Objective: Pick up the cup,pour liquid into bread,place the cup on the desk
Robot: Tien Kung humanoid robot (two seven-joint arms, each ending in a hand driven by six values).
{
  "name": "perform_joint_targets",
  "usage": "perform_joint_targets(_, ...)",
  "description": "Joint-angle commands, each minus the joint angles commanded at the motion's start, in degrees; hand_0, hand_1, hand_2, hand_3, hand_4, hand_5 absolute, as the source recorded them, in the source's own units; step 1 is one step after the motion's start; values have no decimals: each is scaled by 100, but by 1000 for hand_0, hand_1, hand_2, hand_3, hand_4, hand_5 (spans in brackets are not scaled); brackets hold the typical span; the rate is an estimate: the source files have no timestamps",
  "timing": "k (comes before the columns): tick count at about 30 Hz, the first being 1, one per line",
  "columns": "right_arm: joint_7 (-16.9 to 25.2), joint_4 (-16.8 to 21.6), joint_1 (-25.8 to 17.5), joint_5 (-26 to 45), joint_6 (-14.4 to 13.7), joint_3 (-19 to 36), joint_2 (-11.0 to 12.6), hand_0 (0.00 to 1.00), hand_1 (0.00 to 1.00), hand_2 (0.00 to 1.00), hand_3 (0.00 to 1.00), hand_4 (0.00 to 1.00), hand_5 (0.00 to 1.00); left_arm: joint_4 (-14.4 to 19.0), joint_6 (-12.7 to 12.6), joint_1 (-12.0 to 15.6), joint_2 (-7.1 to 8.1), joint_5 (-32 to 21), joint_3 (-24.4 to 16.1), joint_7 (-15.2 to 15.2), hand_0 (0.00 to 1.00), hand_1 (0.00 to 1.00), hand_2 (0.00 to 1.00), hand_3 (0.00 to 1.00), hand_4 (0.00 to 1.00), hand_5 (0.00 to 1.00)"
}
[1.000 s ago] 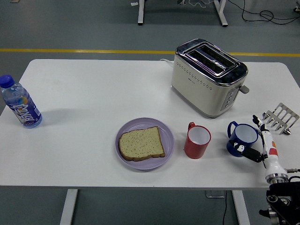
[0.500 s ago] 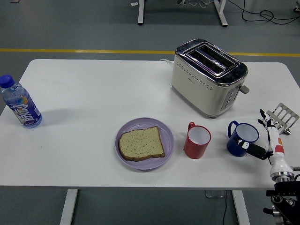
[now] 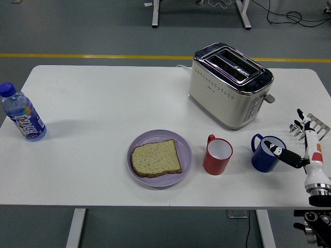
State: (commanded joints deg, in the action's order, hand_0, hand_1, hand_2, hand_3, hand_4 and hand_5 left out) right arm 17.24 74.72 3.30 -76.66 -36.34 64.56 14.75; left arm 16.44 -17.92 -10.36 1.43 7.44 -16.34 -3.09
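Observation:
A red cup stands upright right of the purple plate, which holds one slice of bread. A blue cup stands further right, handle to the left. My right hand comes up from the lower right corner, just right of the blue cup. Its fingers are spread upward and hold nothing. The thumb points left, and its tip overlaps the left part of the blue cup's mouth. The left arm is out of view.
A cream toaster stands behind the cups at the back right. A metal rack lies near the right edge, partly behind my fingers. A water bottle stands at the far left.
My right hand has moved up. The cups, plate and bread have not moved.

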Motion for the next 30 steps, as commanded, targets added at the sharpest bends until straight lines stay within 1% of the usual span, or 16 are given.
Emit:
perform_joint_targets(5,24,395,-56,118,-19,33,19,988,872,975,998,998,79,-1,0,-8,0,-15,5,4,684,693,697,554,247,998)
perform_joint_targets(6,45,449,-55,160,-19,43,20,981,866,965,990,998,93,-1,0,-9,1,-15,6,5,684,692,697,552,247,998)
perform_joint_targets(10,305,767,-40,885,80,103,14,981,866,965,990,998,93,-1,1,-12,2,-18,9,8,684,692,697,552,247,998)
perform_joint_targets(11,389,851,-38,1107,127,127,7,981,866,965,990,998,93,-1,1,-12,3,-22,12,10,684,692,697,552,247,998)
perform_joint_targets(12,455,917,-36,1364,179,161,-1,948,838,929,939,998,154,-1,2,-12,3,-27,14,13,684,692,697,552,246,998)
perform_joint_targets(17,742,1214,-8,2534,485,383,-24,948,838,929,939,998,154,0,2,-12,6,-40,24,19,684,692,697,552,246,998)
perform_joint_targets(18,833,1282,2,2787,602,447,-26,948,838,929,939,998,154,0,4,-12,7,-40,23,19,684,692,697,552,246,998)
perform_joint_targets(19,877,1312,6,3011,675,475,-28,898,811,886,874,965,249,0,4,-12,7,-40,23,19,685,694,697,554,248,998)
perform_joint_targets(21,996,1406,20,3532,901,603,-45,898,811,886,874,965,249,1,4,-13,7,-33,20,18,685,694,697,554,248,998)
perform_joint_targets(24,1069,1447,32,4240,1161,725,-66,898,811,886,874,965,249,2,5,-13,7,-50,28,25,685,694,697,554,248,998)
perform_joint_targets(25,1076,1435,35,4463,1227,762,-71,876,780,845,830,930,308,2,4,-14,6,-41,23,20,685,693,697,553,247,998)
perform_joint_targets(26,1075,1411,37,4724,1291,806,-77,876,780,845,830,930,308,1,4,-15,4,-26,15,13,685,693,697,553,247,998)
perform_joint_targets(30,1027,1327,13,5671,1345,898,-101,876,780,845,830,930,308,0,4,-12,0,-4,0,1,685,693,697,553,247,998)
